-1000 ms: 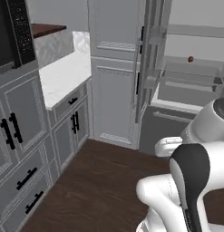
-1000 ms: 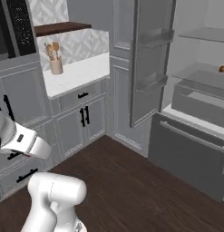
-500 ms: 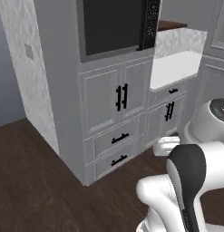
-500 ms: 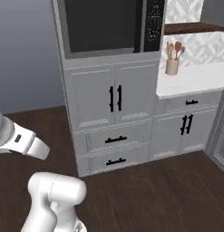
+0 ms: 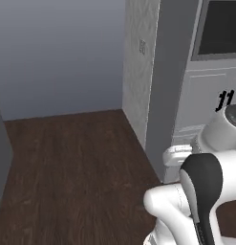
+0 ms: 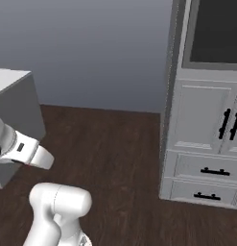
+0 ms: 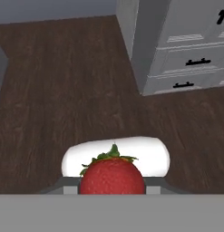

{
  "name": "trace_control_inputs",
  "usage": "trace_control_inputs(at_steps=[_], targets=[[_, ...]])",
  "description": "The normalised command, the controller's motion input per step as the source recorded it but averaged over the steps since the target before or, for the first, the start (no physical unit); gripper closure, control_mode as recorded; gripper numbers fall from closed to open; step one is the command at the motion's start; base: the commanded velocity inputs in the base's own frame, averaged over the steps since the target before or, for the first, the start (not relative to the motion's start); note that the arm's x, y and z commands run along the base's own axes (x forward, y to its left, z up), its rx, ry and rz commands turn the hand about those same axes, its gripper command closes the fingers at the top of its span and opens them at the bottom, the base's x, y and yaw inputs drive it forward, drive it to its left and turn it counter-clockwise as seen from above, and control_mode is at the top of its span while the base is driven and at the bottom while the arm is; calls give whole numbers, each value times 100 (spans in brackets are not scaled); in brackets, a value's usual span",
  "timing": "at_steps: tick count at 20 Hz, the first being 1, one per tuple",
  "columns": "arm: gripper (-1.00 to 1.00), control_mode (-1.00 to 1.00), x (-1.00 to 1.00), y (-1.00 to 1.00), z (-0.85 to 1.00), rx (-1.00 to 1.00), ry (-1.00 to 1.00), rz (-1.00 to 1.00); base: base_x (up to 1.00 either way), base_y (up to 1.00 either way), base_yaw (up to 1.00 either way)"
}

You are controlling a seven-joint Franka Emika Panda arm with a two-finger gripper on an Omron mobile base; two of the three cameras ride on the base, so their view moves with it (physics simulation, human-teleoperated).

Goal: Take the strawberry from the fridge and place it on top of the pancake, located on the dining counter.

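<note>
In the hand view a red strawberry with green leaves sits low in the middle, held between the fingers of my gripper, which is shut on it. Under it lies dark wood floor. At the left edge of the right base view stands a grey block with a pale top, apparently a corner of the dining counter. The fridge and the pancake are out of view. My white arm rises folded at the lower right of the left base view.
A tall light-grey cabinet with a dark built-in oven window, black door handles and two drawers stands to the right. Dark wood floor stretches to a blue-grey wall.
The base has turned, so the whole scene has swept to the right. The open fridge and the wall counter have left the view, and the floor and the bare wall have come in.
</note>
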Motion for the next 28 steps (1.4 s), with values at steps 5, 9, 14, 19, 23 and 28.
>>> trace_control_inputs(at_steps=[5, 9, 14, 19, 23, 28], targets=[[100, 100, 0, 0, 0, 0, 0, 0, 66, 76, 5], [100, 100, 0, 0, 0, 0, 0, 0, 100, 43, 0], [100, 100, 0, 0, 0, 0, 0, 0, 100, 45, 0], [100, 100, 0, 0, 0, 0, 0, 0, 100, 62, 5], [100, 100, 0, 0, 0, 0, 0, 0, 100, 74, 12], [100, 100, 0, 0, 0, 0, 0, 0, 100, 40, 11]])
